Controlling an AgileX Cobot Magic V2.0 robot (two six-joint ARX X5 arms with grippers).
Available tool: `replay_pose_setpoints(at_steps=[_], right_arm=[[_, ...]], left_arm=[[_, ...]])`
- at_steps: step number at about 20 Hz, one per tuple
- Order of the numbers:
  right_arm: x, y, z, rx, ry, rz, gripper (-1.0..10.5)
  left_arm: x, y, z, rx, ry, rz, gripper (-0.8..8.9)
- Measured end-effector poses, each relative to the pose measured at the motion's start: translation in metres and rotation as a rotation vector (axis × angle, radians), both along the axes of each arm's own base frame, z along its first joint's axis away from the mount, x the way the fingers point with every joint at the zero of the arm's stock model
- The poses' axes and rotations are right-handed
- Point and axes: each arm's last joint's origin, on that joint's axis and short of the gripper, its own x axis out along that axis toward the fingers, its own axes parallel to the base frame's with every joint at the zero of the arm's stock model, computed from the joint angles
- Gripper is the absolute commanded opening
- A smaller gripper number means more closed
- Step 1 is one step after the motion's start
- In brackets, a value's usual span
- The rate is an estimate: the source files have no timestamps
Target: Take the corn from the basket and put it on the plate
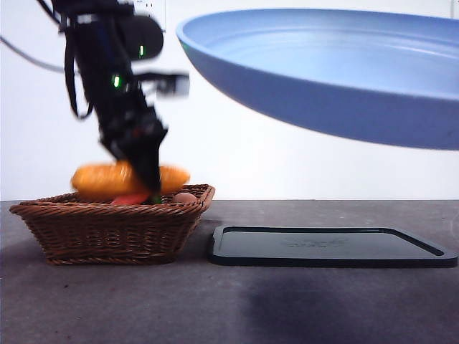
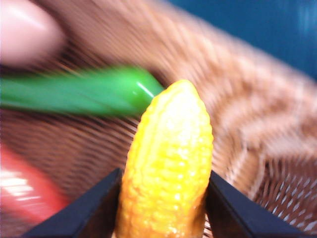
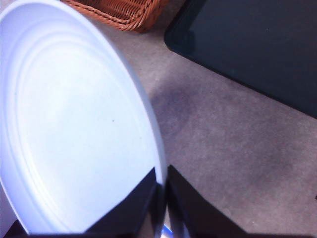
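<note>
A low view across a grey table (image 1: 323,308) shows a dark-brown woven basket (image 1: 115,229) standing at the left and a flat black tray (image 1: 330,247) lying just to its right, the two close but apart. A black robot arm reaches down from the upper left into the basket. This is the left gripper (image 1: 147,175), and its two jaws are clamped on either side of the corn (image 1: 97,179), a bumpy orange-yellow cob held level just above the basket's braided rim. The left wrist camera shows the cob (image 2: 168,168) squeezed between both black jaws, one tapered end pointing away, with the basket's weave (image 2: 257,124) blurred beneath it. Also in the basket are a green item (image 2: 79,91), a red item (image 2: 25,188) and a pale pinkish one (image 2: 25,29), all too blurred to name. The light-blue plate (image 1: 337,72) hangs in the air at the upper right, above the tray and tilted. The right gripper (image 3: 163,198) grips it, its jaws closed on the plate's rim (image 3: 148,124), with the table and tray (image 3: 257,49) seen below.
</note>
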Motion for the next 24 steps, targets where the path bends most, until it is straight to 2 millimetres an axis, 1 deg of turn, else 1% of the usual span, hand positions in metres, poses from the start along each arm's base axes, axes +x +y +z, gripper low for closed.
replay_pose_setpoints(at_steps=[2, 4, 7, 8, 9, 10, 12, 14, 15, 17, 19, 22, 24], right_arm=[[0.007, 0.001, -0.003, -0.03, 0.026, -0.037, 0.0], [0.021, 0.006, -0.009, -0.055, 0.049, -0.064, 0.0], [0.054, 0.017, -0.021, -0.034, 0.081, -0.097, 0.0], [0.066, 0.022, -0.027, -0.021, 0.097, -0.111, 0.0], [0.075, 0.025, -0.032, -0.003, 0.12, -0.114, 0.0], [0.084, 0.029, -0.039, 0.02, 0.15, -0.115, 0.0], [0.099, 0.036, -0.049, 0.069, 0.193, -0.116, 0.0], [0.11, 0.041, -0.056, 0.117, 0.216, -0.122, 0.0], [0.114, 0.042, -0.058, 0.139, 0.228, -0.127, 0.0], [0.116, 0.041, -0.06, 0.149, 0.246, -0.146, 0.0], [0.116, 0.04, -0.06, 0.154, 0.25, -0.153, 0.0], [0.118, 0.035, -0.06, 0.157, 0.253, -0.174, 0.0], [0.118, 0.032, -0.061, 0.163, 0.274, -0.177, 0.0]], left_arm=[[-0.002, 0.003, 0.044, -0.084, -0.076, 0.063, 1.8], [-0.016, 0.009, 0.082, -0.199, -0.102, 0.097, 1.8], [-0.045, 0.014, 0.118, -0.438, -0.026, 0.07, 1.8], [-0.056, 0.013, 0.127, -0.507, 0.011, 0.037, 1.8], [-0.064, 0.011, 0.132, -0.537, 0.045, 0.013, 1.8], [-0.071, 0.007, 0.133, -0.544, 0.079, -0.008, 1.8], [-0.079, -0.006, 0.128, -0.525, 0.139, -0.038, 1.8], [-0.084, -0.026, 0.118, -0.499, 0.19, -0.086, 1.81], [-0.085, -0.039, 0.11, -0.478, 0.226, -0.114, 1.81], [-0.089, -0.061, 0.092, -0.424, 0.283, -0.157, 1.82], [-0.089, -0.078, 0.074, -0.341, 0.288, -0.168, 2.1], [-0.087, -0.093, 0.055, -0.245, 0.283, -0.162, 2.34], [-0.088, -0.101, 0.047, -0.211, 0.281, -0.173, 2.35]])
